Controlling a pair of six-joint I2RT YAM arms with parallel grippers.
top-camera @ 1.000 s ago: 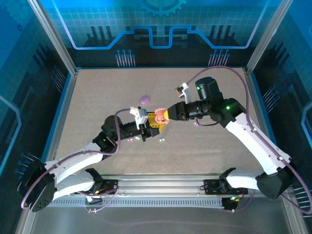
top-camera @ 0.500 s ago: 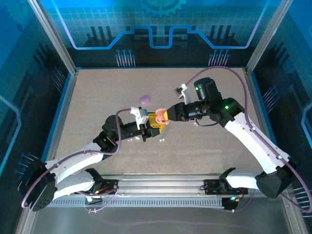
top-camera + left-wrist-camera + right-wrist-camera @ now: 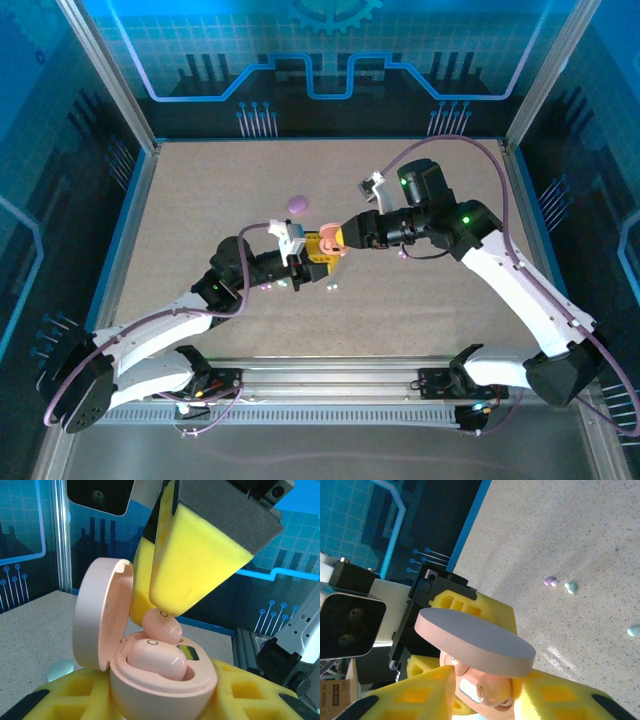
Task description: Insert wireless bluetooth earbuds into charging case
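Two pink earbuds are counted: a seated bud point(image 3: 155, 658) in the one pink case point(image 3: 165, 685), and a second bud point(image 3: 162, 625) at its socket. The second is flanked by the right gripper point(image 3: 487, 694); pinched or loose cannot be told. The case is clamped by the left gripper point(image 3: 162, 700). Two purple buds point(image 3: 550, 581) and two mint buds point(image 3: 571, 587) point(image 3: 634, 630) are scattered on the table point(image 3: 580, 525). Buds are judged light, hard and slippery, best pinched across the flanks.

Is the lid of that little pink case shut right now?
No, the pink case has its lid swung open to one side, and a pink earbud lies uncovered in it.
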